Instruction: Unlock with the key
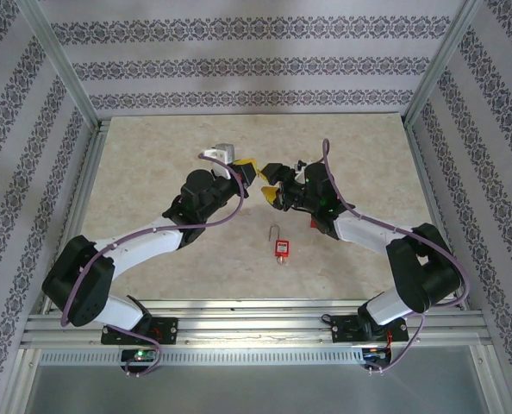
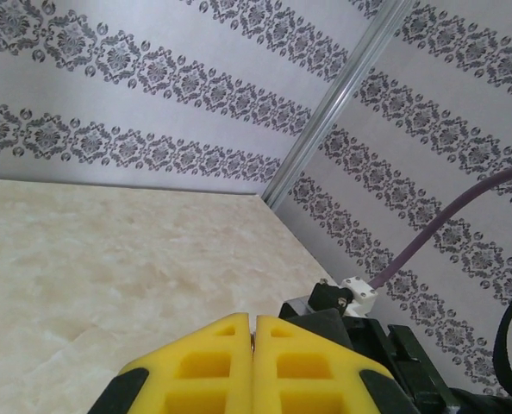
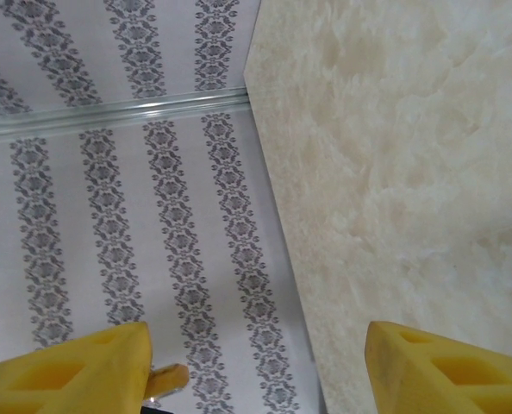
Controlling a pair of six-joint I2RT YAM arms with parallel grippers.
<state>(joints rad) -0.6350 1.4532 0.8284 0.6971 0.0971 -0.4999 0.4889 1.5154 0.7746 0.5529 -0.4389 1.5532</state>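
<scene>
In the middle of the table (image 1: 152, 216), the left gripper (image 1: 252, 172) and the right gripper (image 1: 272, 183) meet nose to nose. The left pads (image 2: 213, 362) are pressed tight together; you cannot tell if a key sits between them. The right one's fingers stand far apart, holding nothing. The red padlock (image 1: 282, 248) lies at 6 o'clock from them, apart from both. It is loose, so a push could slide it away. The top view tells you where it lies; the left wrist view tells you the pads touch.

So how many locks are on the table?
1. The red lock lies on the table, near its middle. Another could hide under the left arm or right arm.
</scene>
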